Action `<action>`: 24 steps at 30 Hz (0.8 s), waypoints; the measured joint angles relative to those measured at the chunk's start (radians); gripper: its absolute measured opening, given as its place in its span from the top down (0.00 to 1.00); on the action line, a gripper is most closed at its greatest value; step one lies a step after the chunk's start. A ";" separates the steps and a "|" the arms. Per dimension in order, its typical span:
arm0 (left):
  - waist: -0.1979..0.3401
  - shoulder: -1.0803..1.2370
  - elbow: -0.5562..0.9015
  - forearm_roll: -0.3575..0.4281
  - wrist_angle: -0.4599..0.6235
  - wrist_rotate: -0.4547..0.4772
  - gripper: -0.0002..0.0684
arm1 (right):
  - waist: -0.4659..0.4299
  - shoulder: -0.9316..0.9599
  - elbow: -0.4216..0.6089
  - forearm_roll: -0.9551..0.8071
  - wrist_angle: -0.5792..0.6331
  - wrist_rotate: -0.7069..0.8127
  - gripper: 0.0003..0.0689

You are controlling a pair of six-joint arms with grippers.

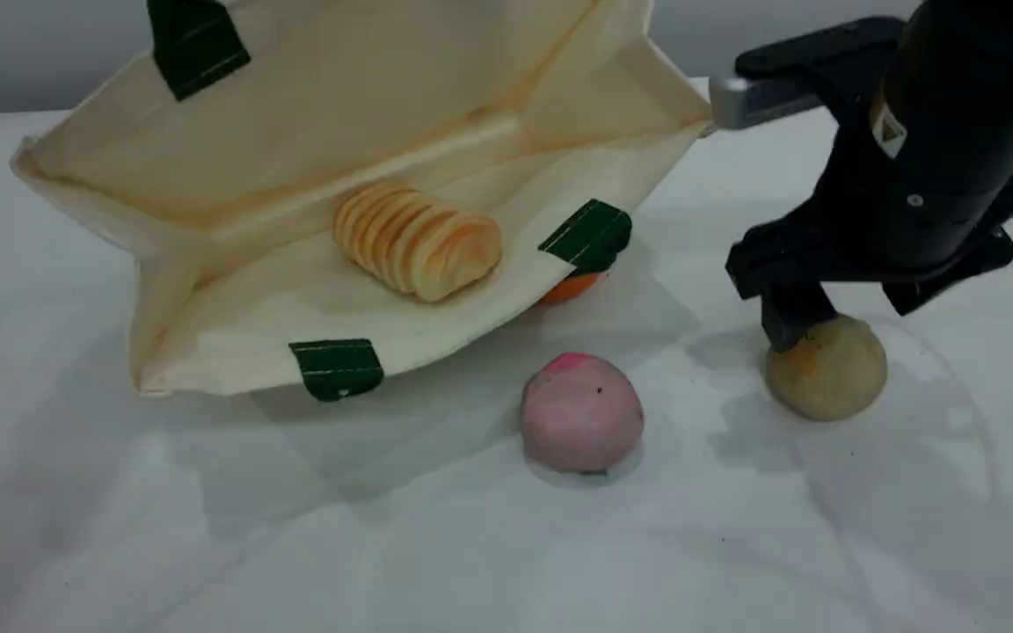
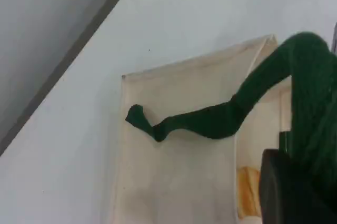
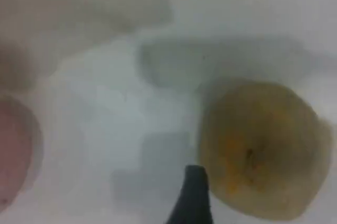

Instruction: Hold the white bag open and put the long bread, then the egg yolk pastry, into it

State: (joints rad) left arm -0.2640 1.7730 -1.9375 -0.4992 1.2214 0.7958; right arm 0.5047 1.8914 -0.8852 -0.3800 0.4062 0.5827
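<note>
White bench under you: your right tool stands spread wide, jaws straddling the top of the egg yolk pastry, well right of the white bag. Your left tool is clamped on the bag's green handle. Inside the bag lies the long bread. A pink ball sits near the bag's front edge.
</note>
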 joint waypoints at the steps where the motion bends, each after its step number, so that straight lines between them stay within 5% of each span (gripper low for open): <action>1: 0.000 0.000 0.000 0.000 0.000 0.000 0.89 | 0.000 0.001 0.000 0.000 -0.010 0.000 0.15; 19: 0.000 0.000 0.000 0.001 0.000 0.000 0.89 | 0.001 0.098 0.000 -0.005 -0.079 -0.007 0.25; 24: 0.000 0.000 0.000 0.001 0.000 0.000 0.89 | 0.001 0.104 0.000 -0.013 -0.080 -0.001 0.41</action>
State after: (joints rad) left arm -0.2640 1.7730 -1.9375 -0.4983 1.2214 0.7958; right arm 0.5056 1.9959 -0.8852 -0.3925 0.3257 0.5812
